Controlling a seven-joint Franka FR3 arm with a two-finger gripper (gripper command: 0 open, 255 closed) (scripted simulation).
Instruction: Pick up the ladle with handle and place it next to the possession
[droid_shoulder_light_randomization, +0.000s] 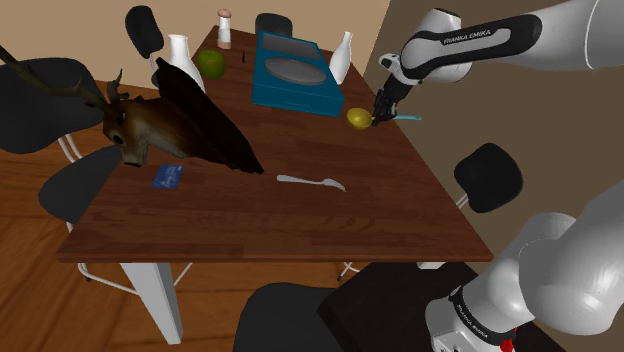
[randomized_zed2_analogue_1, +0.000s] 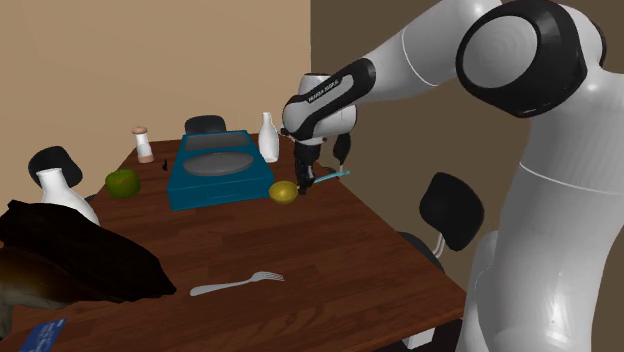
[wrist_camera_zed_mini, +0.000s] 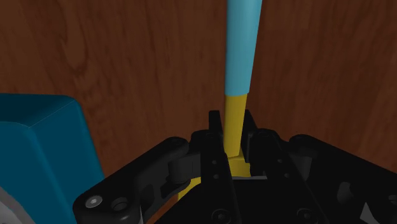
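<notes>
Ladle (droid_shoulder_light_randomization: 360, 118), yellow bowl and stem, light-blue handle; sat by the brown table's (droid_shoulder_light_randomization: 300, 215) edge, just beside the teal box (droid_shoulder_light_randomization: 292, 72); gripper (droid_shoulder_light_randomization: 383, 112) clenched upon the yellow stem, fingers (wrist_camera_zed_mini: 215, 130) clasping it either side; grey fork (droid_shoulder_light_randomization: 311, 182) lay well apart, mid-table.

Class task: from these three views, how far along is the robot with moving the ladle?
Done: the gripper is shut on the ladle, clasping its yellow stem below the blue handle. In hand: the lift; the bowl is low beside the teal box, whether off the table is unclear. Left: carrying it to the small blue item by the deer head, probably the possession, and setting it down there.
</notes>
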